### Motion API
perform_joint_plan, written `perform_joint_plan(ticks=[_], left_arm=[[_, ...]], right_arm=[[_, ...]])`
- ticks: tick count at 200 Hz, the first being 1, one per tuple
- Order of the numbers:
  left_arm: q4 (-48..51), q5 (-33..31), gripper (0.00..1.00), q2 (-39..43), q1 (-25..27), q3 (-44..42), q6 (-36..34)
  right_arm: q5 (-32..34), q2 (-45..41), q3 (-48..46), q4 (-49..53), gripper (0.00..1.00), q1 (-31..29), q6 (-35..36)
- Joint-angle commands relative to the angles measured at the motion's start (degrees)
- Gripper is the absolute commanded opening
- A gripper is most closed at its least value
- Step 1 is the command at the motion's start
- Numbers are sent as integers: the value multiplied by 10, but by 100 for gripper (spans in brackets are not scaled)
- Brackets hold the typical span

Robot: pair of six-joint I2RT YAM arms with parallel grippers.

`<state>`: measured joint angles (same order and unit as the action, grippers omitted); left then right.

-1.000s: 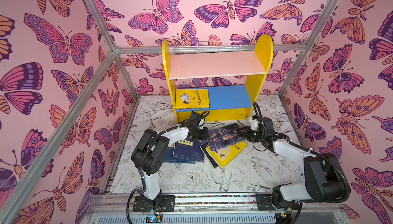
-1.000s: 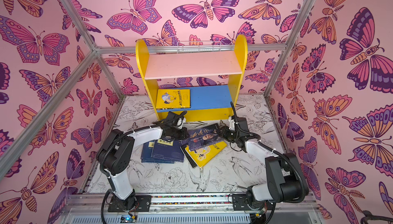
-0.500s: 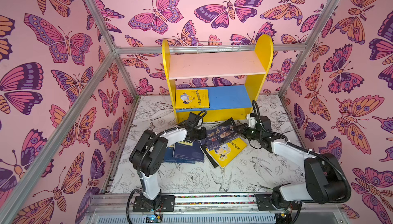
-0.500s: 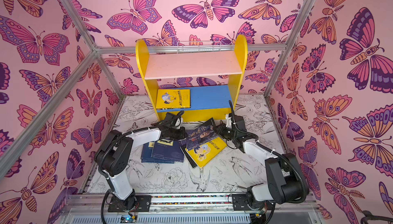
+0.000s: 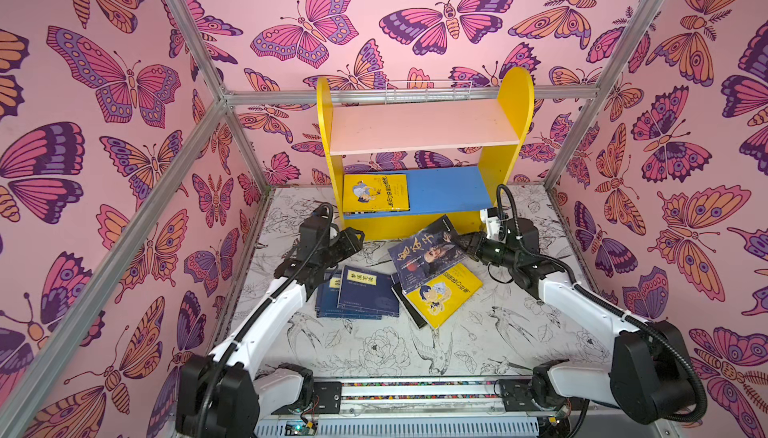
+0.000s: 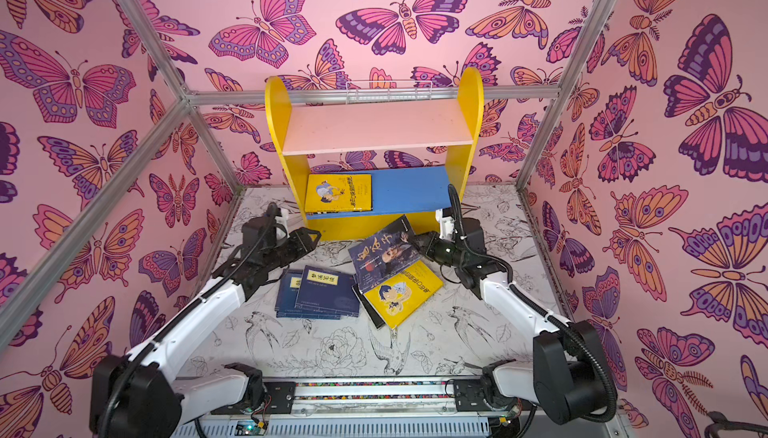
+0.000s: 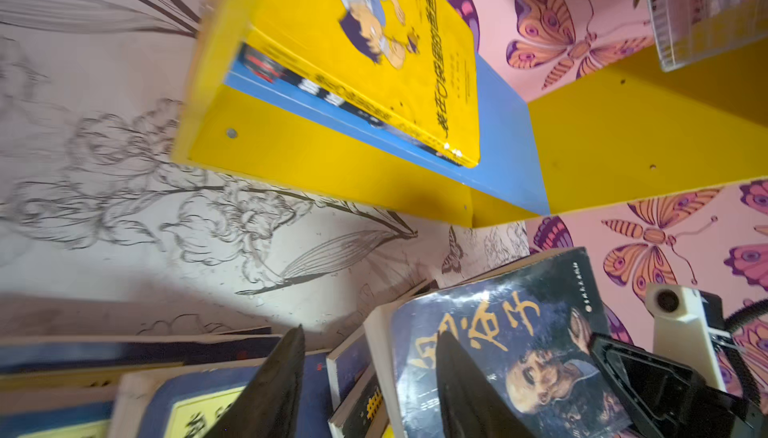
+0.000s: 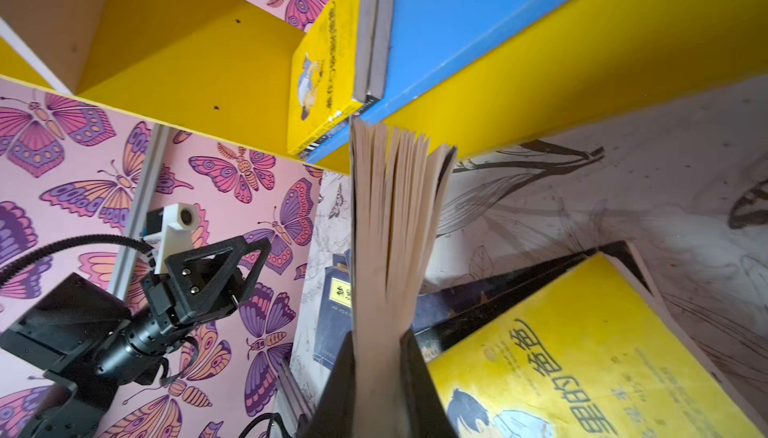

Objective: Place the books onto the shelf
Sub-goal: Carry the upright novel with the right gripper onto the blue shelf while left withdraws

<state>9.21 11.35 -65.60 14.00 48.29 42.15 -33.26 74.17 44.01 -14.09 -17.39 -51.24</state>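
A: Where are the books against the shelf (image 5: 419, 128)?

B: One yellow cartoon-boy book (image 5: 376, 192) lies flat on the blue lower board (image 5: 449, 188), at its left end, with a dark book's edge showing under it. The pale pink upper board (image 6: 374, 126) carries none. The rest lie on the floor mat (image 5: 478, 332) in front of the shelf: navy books (image 5: 363, 294) with yellow labels stacked towards its left side, and a second yellow cartoon-boy book (image 5: 442, 294) on a black one towards its right.

A: And the dark book with the face?

B: That dark calligraphy book (image 5: 428, 251) is tilted up off the pile, just in front of the shelf's base. The right gripper (image 5: 467, 242) is clamped on its edge; the right wrist view shows the pages fanning out between closed fingers (image 8: 340, 377).

A: The left gripper?

B: The left gripper (image 5: 353, 240) hangs in front of the shelf's left panel, above the navy books, jaws parted and holding nothing.
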Motion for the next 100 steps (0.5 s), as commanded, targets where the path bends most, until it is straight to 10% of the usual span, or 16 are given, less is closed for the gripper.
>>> perform_joint_plan(ticks=[1,100], left_arm=[[91,-79,54,37,-17,-39,18],[123,-99,58,141,-29,-144,57]], right_arm=[[-8,-3,62,-116,0,-15,-59],[189,297,278,-374,0,-103,-153]])
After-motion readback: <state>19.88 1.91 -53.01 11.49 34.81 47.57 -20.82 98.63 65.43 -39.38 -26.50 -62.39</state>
